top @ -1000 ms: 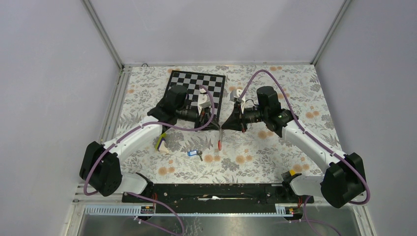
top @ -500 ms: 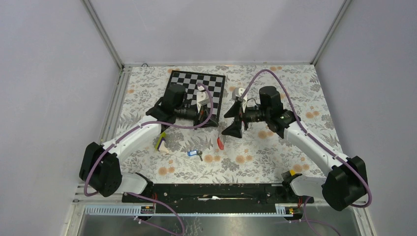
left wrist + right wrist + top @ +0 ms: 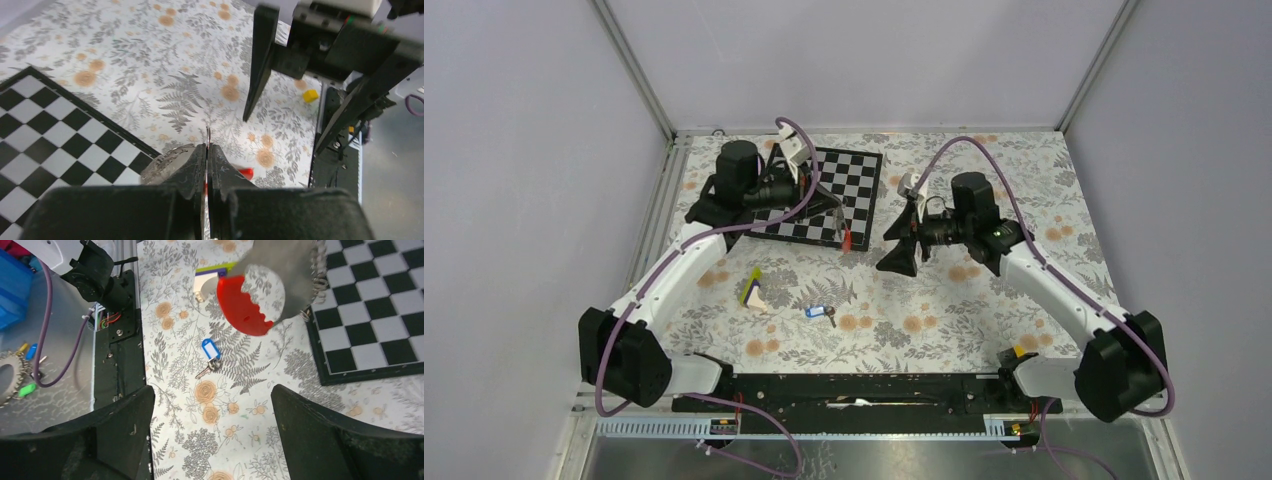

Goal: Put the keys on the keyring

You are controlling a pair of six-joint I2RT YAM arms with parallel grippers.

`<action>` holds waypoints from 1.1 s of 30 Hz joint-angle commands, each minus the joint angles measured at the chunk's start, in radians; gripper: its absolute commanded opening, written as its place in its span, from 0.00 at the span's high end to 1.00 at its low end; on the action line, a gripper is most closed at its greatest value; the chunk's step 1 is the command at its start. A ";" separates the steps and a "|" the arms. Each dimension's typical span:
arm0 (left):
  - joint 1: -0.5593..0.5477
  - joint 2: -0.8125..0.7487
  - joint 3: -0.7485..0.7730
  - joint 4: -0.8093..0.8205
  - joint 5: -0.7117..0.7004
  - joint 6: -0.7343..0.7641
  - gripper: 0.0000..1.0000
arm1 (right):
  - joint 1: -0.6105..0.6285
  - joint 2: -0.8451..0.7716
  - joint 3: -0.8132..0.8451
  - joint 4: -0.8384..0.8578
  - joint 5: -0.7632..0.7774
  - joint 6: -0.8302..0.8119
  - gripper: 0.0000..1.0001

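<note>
**While the left gripper [image 3: 207, 148] pinches the keyring [image 3: 246, 311], the keys [image 3: 820, 313] lie alone on the cloth**

Where the top view gives only a red speck under the left fingertips at the near edge of the chessboard [image 3: 824, 190], the wrist cameras fill in the rest. The left wrist view shows the two fingers pressed together on a thin metal edge, with a grey curve of the loop to their left and a red tip poking out to their right. The right wrist view shows the same loop from the other side. It hangs clear of the table, its scalloped red part below and its grey part above, with a coil of wire at its edge, over the corner of the board.

The right gripper [image 3: 899, 255] stands spread wide and grasps nothing. Both its fingers frame the bottom of its own view, and the left wrist view sees them as dark bars facing the held loop, a little apart from it.

The keys rest on the floral tablecloth [image 3: 944, 310], near the front and between the arms. The right wrist view separates the blue tag from the small key joined to it. The yellow, purple and white wedge [image 3: 752, 290] lies near them, to their left in the top view.
</note>
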 commanded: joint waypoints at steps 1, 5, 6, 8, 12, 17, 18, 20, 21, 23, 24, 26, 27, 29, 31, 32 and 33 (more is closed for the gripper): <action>0.034 -0.026 0.062 0.035 -0.089 -0.055 1.00 | 0.046 0.079 0.051 -0.056 -0.009 -0.031 0.08; 0.061 -0.021 0.085 0.035 -0.157 -0.071 1.00 | 0.170 0.124 0.035 -0.044 0.123 -0.100 0.12; 0.065 -0.020 0.088 0.037 -0.171 -0.074 1.00 | 0.201 0.138 0.030 -0.040 0.157 -0.117 0.13; 0.073 -0.020 0.091 0.043 -0.194 -0.079 1.00 | 0.259 0.173 0.022 -0.022 0.207 -0.147 0.14; 0.082 -0.026 0.094 0.049 -0.231 -0.079 1.00 | 0.356 0.277 0.066 -0.017 0.312 -0.163 0.20; 0.085 -0.031 0.087 0.044 -0.295 -0.072 1.00 | 0.415 0.432 0.187 -0.047 0.408 -0.120 0.31; 0.086 -0.031 0.087 0.045 -0.310 -0.072 1.00 | 0.418 0.462 0.211 -0.050 0.419 -0.107 0.33; 0.087 -0.028 0.090 0.049 -0.340 -0.072 1.00 | 0.423 0.515 0.246 -0.049 0.432 -0.075 0.34; 0.087 -0.026 0.095 0.049 -0.353 -0.077 1.00 | 0.426 0.539 0.266 -0.053 0.433 -0.062 0.34; 0.087 -0.023 0.101 0.050 -0.374 -0.083 1.00 | 0.431 0.589 0.305 -0.067 0.441 -0.037 0.34; 0.087 -0.022 0.103 0.051 -0.381 -0.085 1.00 | 0.433 0.614 0.322 -0.075 0.447 -0.023 0.34; 0.087 -0.020 0.108 0.052 -0.388 -0.087 1.00 | 0.434 0.666 0.356 -0.093 0.454 0.000 0.35; 0.087 -0.019 0.109 0.052 -0.390 -0.088 1.00 | 0.434 0.684 0.367 -0.101 0.455 0.008 0.36; 0.087 -0.016 0.111 0.051 -0.391 -0.093 1.00 | 0.434 0.712 0.384 -0.115 0.457 0.020 0.36; 0.087 -0.012 0.112 0.053 -0.387 -0.099 1.00 | 0.434 0.731 0.393 -0.126 0.455 0.030 0.37; 0.087 -0.010 0.111 0.055 -0.384 -0.103 1.00 | 0.434 0.739 0.395 -0.130 0.454 0.034 0.37; 0.087 -0.007 0.110 0.057 -0.382 -0.106 1.00 | 0.434 0.744 0.396 -0.137 0.450 0.038 0.37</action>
